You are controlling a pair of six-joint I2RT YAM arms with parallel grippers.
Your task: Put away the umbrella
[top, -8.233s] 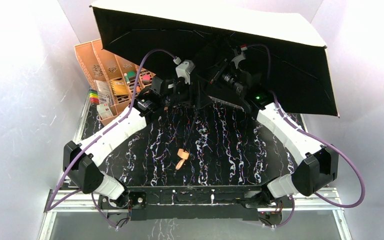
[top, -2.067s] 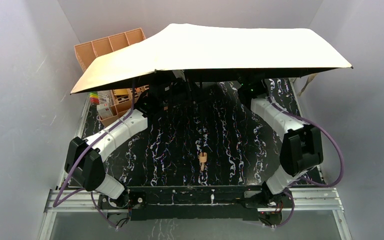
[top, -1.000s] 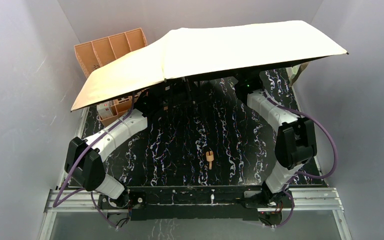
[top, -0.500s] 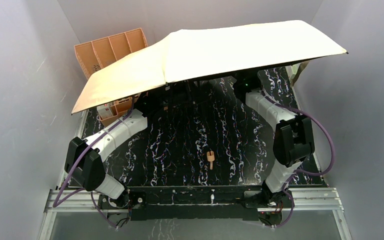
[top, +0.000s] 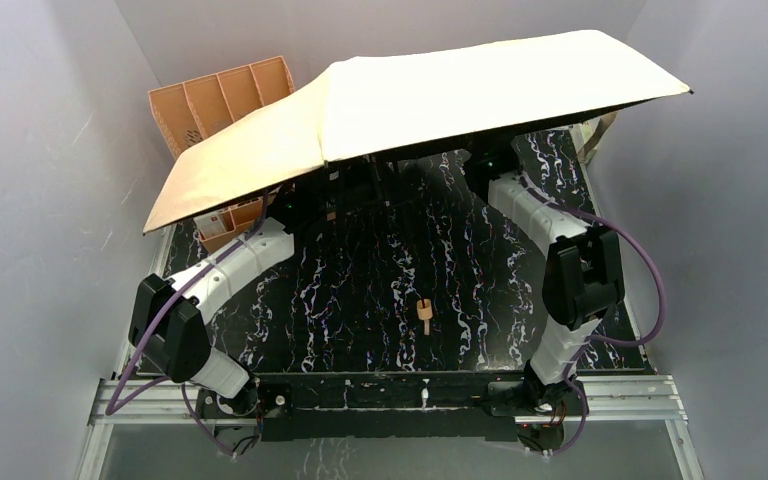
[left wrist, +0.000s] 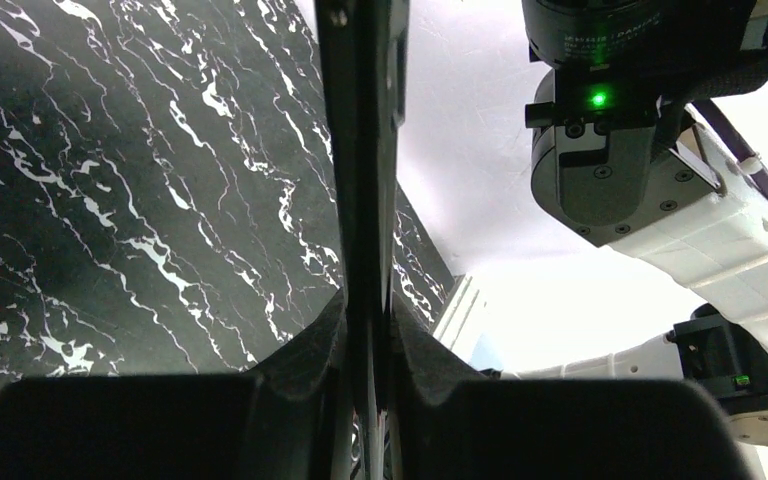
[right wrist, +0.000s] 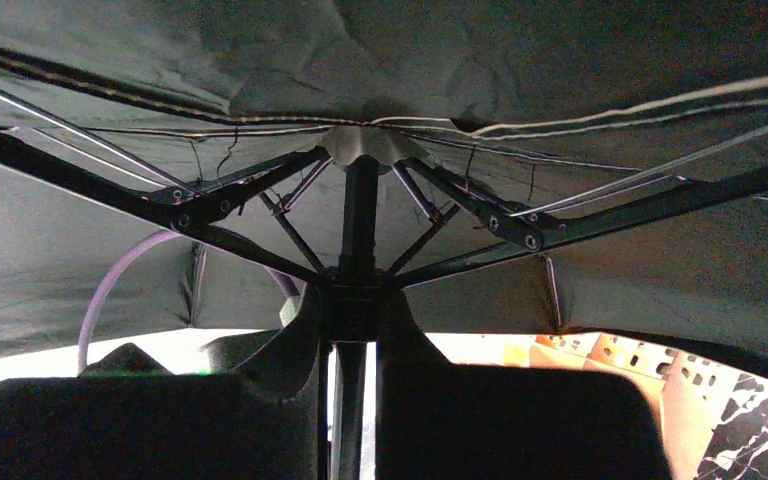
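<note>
Black marbled table (top: 360,290) under an open peach umbrella (top: 440,95), gripped from below at two points.
Canopy (top: 260,150) spread above the table's far side. The left gripper (left wrist: 367,305) pinches the dark shaft (left wrist: 365,150), probably to steady it; right gripper (right wrist: 357,300) is closed around the runner (right wrist: 357,280) beneath the ribs (right wrist: 240,195), likely to slide it and fold the canopy.

The umbrella (top: 440,100) is pale cream on top, shading to peach-beige on its left panel. Its underside is dark grey-black, with black ribs and thin pale seams. Under the umbrella, the table (top: 360,290) is black with white marble veins. Behind the umbrella's left corner, the organizer (top: 215,95) is orange-peach. Below the umbrella, the arms (top: 230,270) are white with black joints and purple cables (top: 650,290). The umbrella's handle is tan.
</note>
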